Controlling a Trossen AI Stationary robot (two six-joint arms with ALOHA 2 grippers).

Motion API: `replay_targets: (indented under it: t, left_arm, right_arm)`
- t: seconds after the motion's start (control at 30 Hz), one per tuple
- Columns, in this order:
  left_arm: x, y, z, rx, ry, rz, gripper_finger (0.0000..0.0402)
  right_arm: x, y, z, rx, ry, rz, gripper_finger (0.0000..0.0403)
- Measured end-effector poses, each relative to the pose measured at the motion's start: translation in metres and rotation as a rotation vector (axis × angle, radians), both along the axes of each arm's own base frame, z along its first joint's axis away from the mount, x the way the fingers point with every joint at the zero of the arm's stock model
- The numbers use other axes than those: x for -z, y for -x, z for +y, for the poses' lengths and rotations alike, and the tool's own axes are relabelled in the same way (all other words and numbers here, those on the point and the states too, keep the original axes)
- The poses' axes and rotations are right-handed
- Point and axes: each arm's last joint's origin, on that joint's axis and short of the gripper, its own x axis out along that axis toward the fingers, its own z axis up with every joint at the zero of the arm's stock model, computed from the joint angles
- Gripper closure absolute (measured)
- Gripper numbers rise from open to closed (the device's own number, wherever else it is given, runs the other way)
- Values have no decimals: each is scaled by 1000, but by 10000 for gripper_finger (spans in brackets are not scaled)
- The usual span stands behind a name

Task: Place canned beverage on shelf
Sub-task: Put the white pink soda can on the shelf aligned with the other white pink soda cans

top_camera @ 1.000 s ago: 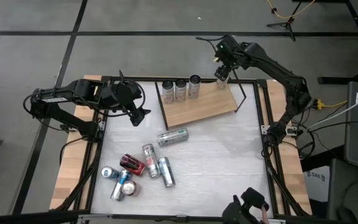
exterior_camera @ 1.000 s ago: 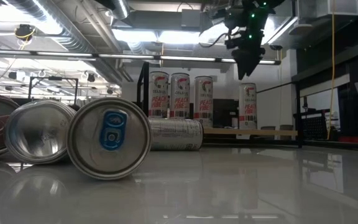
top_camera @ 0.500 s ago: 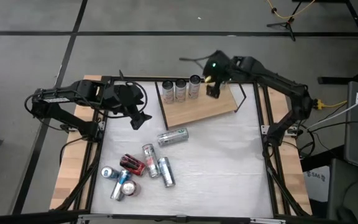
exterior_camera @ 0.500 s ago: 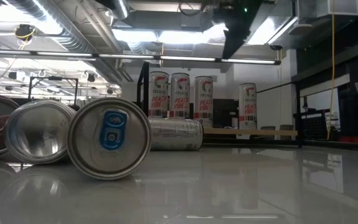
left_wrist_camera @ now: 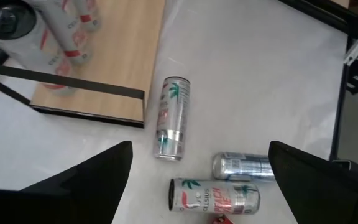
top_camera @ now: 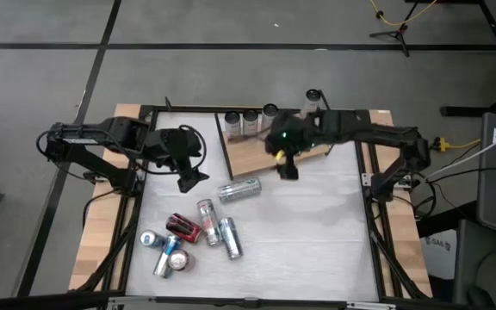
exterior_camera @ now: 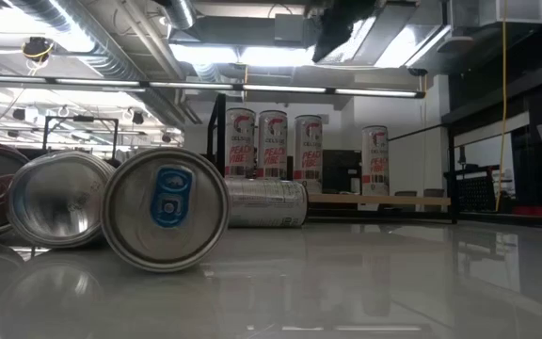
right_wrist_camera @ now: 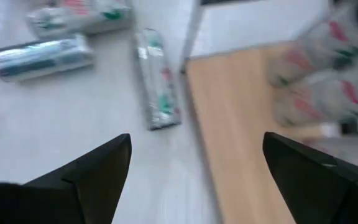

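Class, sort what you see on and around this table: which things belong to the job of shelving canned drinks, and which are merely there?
Belongs to the job:
- shelf
- standing cans on it
- lying cans on the table
- right gripper, open
- left gripper, open

Merely there:
- white tabletop
- ceiling lights

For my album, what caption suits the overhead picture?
Four cans stand on the shelf; more lie on the table.

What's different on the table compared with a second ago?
The right claw has left the fourth can standing at the shelf's far right corner and swung, open and empty, across the board toward the lying silver can. The left claw, also open, eased slightly toward the table centre. The three cans in a row and the pile of loose cans have not shifted.
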Motion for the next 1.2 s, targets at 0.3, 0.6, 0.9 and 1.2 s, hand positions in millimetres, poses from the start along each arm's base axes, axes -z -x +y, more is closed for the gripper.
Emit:
replay_targets:
  t: [0.3, 0.6, 0.9, 1.2]
  left_arm:
    - [7, -8, -16, 63, -7, 32, 32]
    - [41, -40, -28, 33, -66, 148, 32]
    - [122, -59, -27, -6, -63, 176, 32]
    - [176, -66, -11, -69, -49, 64, 32]
  right_arm:
    - [11, -16, 48, -43, -64, -33, 45]
    - [6, -9, 74, -59, -77, -42, 45]
    - [-10, 20, 76, -77, -54, 0, 45]
    - [-28, 42, 72, -110, -15, -35, 45]
